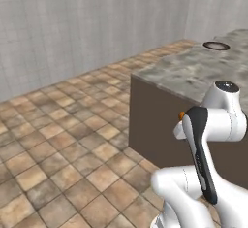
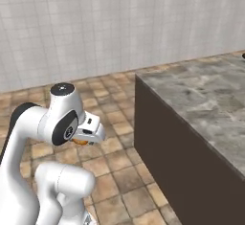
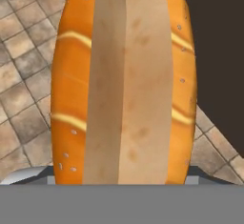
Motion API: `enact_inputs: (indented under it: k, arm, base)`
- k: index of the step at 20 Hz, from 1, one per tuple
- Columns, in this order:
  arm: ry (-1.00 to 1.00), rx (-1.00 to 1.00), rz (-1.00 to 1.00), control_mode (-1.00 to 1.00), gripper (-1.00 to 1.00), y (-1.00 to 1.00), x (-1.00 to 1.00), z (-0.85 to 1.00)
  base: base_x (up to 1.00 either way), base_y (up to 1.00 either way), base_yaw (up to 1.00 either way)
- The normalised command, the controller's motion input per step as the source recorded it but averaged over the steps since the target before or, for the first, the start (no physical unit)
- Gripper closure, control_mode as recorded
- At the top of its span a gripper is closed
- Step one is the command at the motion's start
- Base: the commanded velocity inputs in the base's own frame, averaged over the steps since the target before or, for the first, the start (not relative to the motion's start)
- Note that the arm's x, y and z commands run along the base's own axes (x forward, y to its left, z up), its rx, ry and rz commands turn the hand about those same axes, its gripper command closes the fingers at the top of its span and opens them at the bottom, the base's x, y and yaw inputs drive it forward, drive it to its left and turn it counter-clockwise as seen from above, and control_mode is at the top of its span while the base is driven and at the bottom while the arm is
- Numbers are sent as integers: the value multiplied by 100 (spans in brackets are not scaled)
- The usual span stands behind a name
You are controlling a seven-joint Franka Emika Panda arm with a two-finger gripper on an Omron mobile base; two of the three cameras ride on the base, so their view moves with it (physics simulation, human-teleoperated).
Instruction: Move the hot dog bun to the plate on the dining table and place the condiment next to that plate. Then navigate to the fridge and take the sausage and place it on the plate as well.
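In hand view, hot dog bun [image 3: 124,82]: orange crust; tan split.

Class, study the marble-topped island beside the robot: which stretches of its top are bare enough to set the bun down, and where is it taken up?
The dining table top is bare marble from its near corner along both edges. The only item showing is the plate at the far end. The gripper, tucked low beside the arm, holds the hot dog bun over the tiled floor.
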Motion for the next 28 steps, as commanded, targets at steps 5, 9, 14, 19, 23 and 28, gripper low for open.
enact_inputs:
  k: [5,9,14,19,23,28]
  arm:
    - [0,0,0,100,100,0,0,0]
    - [0,0,0,100,100,0,0,0]
    - [0,0,0,100,100,0,0,0]
    - [0,0,0,100,100,0,0,0]
    - [0,0,0,100,100,0,0,0]
    - [0,0,0,100,100,0,0,0]
  base:
    - [100,96,-21]
    - [100,99,-21]
    - [100,96,-21]
    - [100,89,-23]
    - [100,81,-31]
    - [100,78,-36]
